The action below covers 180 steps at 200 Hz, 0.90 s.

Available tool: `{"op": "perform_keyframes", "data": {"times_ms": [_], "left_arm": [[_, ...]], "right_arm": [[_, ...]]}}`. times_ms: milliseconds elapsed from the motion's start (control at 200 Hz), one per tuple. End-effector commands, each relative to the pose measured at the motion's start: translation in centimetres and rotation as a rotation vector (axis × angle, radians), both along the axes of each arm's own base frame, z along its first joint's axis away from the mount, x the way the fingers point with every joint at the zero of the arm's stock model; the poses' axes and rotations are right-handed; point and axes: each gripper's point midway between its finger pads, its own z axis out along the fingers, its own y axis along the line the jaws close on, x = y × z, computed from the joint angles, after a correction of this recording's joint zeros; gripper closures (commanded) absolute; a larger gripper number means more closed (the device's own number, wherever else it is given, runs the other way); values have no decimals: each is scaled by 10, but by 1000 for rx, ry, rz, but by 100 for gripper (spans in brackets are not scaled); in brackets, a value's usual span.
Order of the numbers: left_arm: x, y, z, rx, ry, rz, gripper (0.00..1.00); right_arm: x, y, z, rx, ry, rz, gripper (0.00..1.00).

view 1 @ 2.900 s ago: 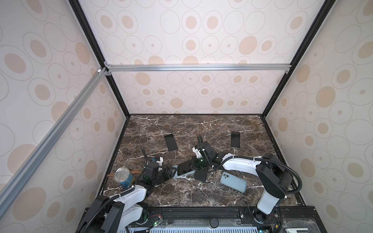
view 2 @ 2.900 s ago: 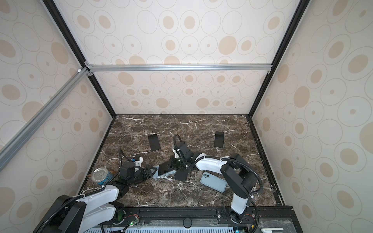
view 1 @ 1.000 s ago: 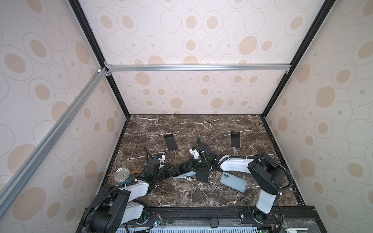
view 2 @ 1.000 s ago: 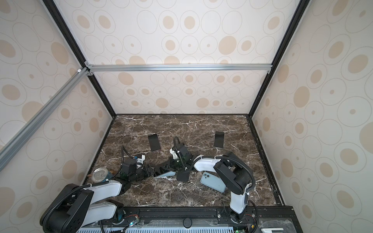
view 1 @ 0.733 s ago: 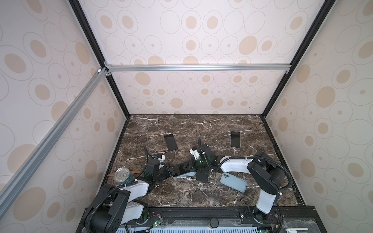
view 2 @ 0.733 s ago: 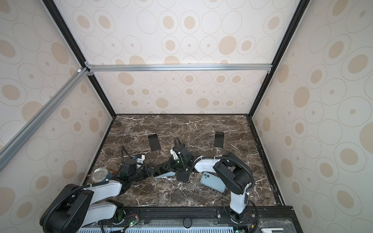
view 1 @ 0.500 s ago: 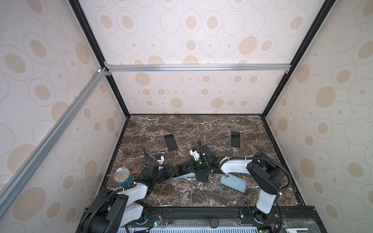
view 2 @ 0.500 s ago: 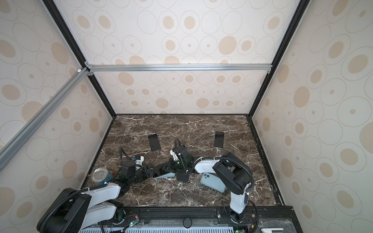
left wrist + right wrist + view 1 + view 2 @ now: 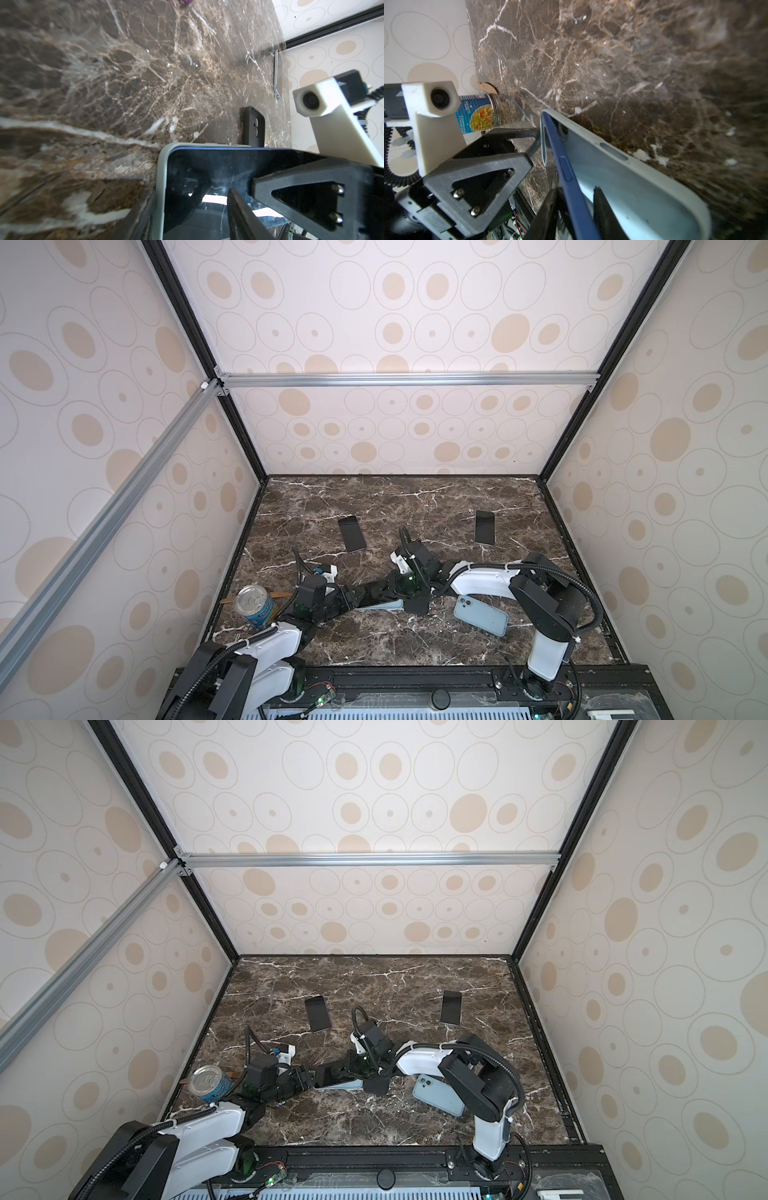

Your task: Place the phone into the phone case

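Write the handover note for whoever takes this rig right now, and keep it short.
Left hand: part open around one end of the pale phone case, near the front of the marble table.
Right hand: jaws slightly apart astride the long edge of the blue phone; a gap shows beside one finger.
Done: the phone is partly in the case, one corner inside the rim.
Left: that long edge stands tilted above the rim; press it flush, then let go.
A black case lies close by on the table.
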Motion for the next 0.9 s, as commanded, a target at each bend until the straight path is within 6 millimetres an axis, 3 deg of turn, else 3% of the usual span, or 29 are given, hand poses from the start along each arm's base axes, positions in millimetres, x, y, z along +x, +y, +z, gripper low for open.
{"op": "perform_keyframes", "data": {"times_ms": [0, 420, 895], "left_arm": [[-17, -1, -15, 14, 71, -32, 45], [-14, 1, -4, 10, 49, -12, 45], [-3, 16, 5, 89, 6, 56, 44]], "right_arm": [[-7, -5, 2, -62, -7, 22, 64], [-7, -5, 14, -121, -48, 55, 53], [-7, -18, 34, -207, -118, 58, 39]]}}
